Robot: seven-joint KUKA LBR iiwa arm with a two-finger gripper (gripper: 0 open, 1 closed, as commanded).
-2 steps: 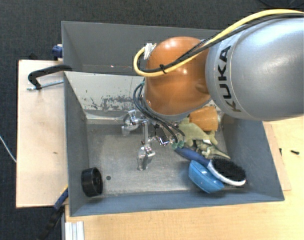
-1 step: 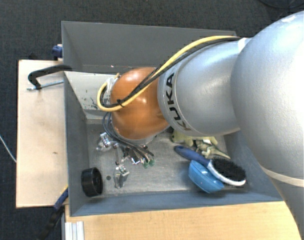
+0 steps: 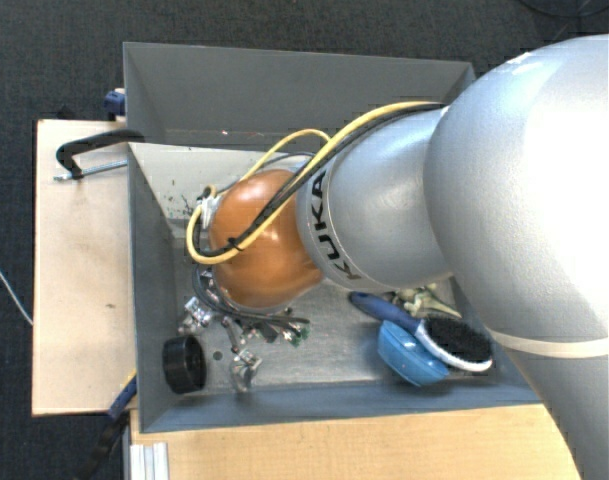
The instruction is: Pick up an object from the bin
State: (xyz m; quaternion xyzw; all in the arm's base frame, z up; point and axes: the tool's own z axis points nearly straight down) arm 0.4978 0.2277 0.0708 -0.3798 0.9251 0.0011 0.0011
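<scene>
**Low gripper, close wall, nothing visibly in its grasp**

The gripper (image 3: 236, 340) sits low in the grey metal bin (image 3: 149, 268), toward 7 o'clock on the floor, beneath the arm's orange dome-shaped wrist cover (image 3: 264, 243). Whether it is spread or closed I cannot tell, because the cover and its own metalwork hide the gap. Nothing is visibly caught in it.

The nearest candidate is a small black round plastic cap (image 3: 182, 364), just beside the gripper at its 8 o'clock and close to the bin's 7 o'clock corner. A blue plastic brush with black bristles (image 3: 416, 360) lies well apart, at 5 o'clock on the floor.

The risks, as I judge them:
- The cap sits off to the gripper's side, so closing here probably catches nothing.
- A sideways nudge could roll the round cap into the corner, where the walls would block a clean approach.
- The looping yellow cable (image 3: 284, 153) and the bulky cover leave little clearance near the 9 o'clock wall.
</scene>
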